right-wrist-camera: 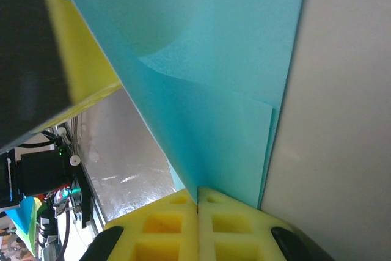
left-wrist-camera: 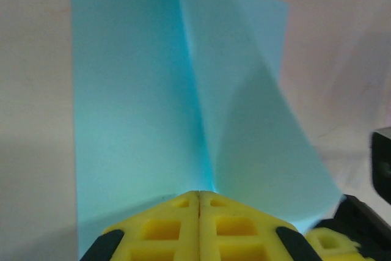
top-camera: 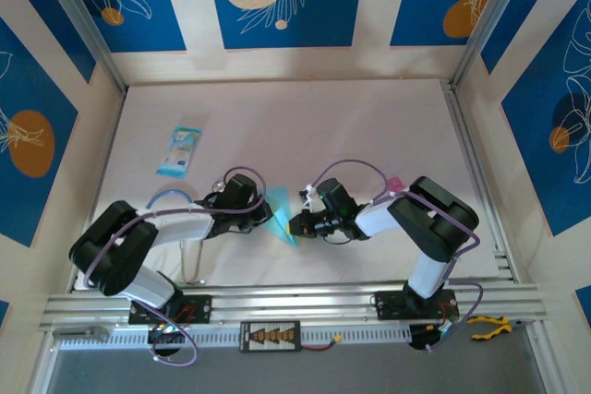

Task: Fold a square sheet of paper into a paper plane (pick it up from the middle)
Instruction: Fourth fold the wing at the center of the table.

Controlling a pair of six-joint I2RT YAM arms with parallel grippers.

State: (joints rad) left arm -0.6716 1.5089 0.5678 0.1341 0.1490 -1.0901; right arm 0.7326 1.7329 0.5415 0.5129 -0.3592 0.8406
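Right now the two arms meet over the near middle of the table (top-camera: pixel 369 126), with the light-blue paper (top-camera: pixel 280 214) caught between them. From above, the paper shows as a narrow folded shape whose point aims toward the arm bases; whether that tip touches the table cannot be told.

The left gripper (top-camera: pixel 266 212) comes at the paper from the left. In its wrist view the yellow fingers (left-wrist-camera: pixel 165 227) are pressed together, pinching the paper's edge right where a crease runs up the sheet. One flat panel lies left of the crease and a bowed panel curves off to the right.

The right gripper (top-camera: pixel 295 223) comes in from the opposite side. Its wrist view shows its yellow fingers (right-wrist-camera: pixel 232 227) likewise closed, nipping the paper at a lower corner where two layers overlap. The left gripper's yellow and black finger sits at the upper left of that view, against the paper.

Well apart from all this, a blue-and-white packet (top-camera: pixel 179 151) lies flat on the left part of the table, and a tiny pink item (top-camera: pixel 395 182) sits just beside the right arm.
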